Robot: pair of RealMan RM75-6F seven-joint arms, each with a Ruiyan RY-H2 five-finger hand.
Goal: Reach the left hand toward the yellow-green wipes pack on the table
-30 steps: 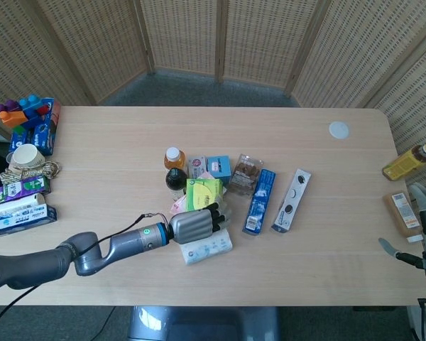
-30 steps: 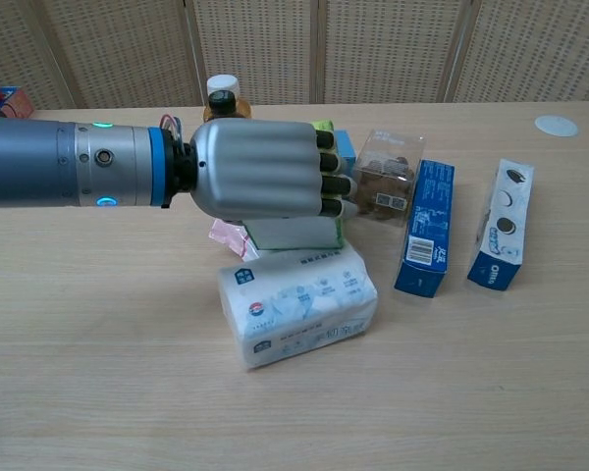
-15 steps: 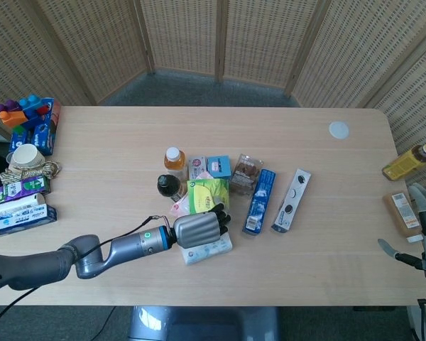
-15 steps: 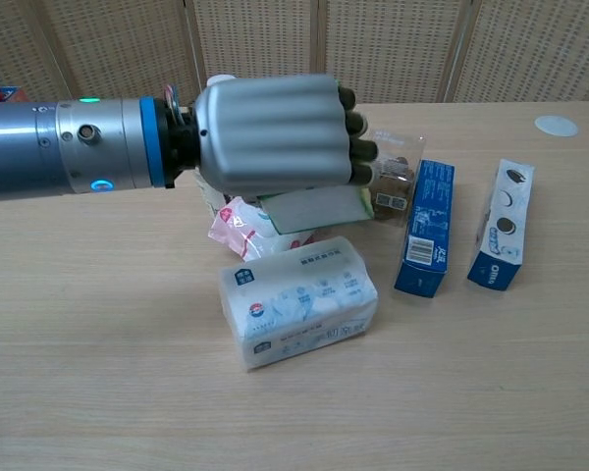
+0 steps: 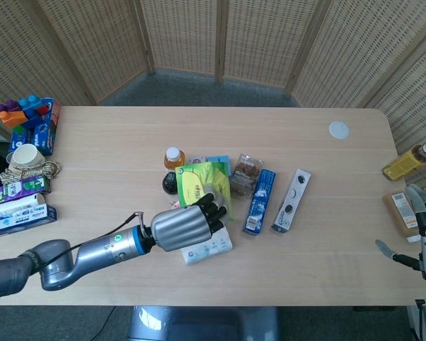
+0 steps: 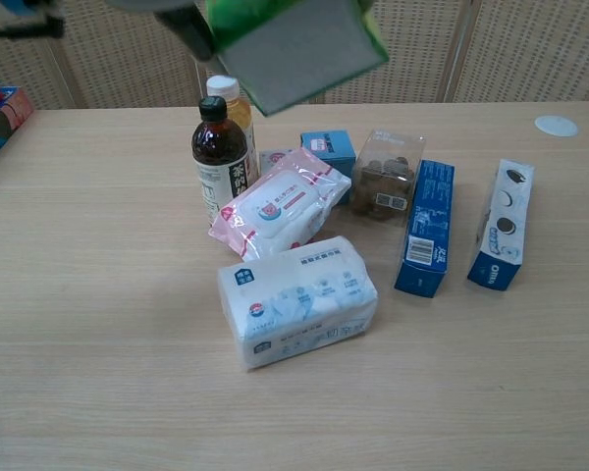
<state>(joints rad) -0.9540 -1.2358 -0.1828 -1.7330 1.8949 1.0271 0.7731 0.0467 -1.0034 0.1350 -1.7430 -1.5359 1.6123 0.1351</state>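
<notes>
The left robot hand grips the flat yellow-green plastic wipes pack, lifted clear above the worktop middle.

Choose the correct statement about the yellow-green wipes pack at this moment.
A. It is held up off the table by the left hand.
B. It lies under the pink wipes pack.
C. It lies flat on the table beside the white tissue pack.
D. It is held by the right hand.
A: the left hand holds the yellow-green wipes pack, and the chest view shows that pack raised well above the table, over the bottles.
</notes>
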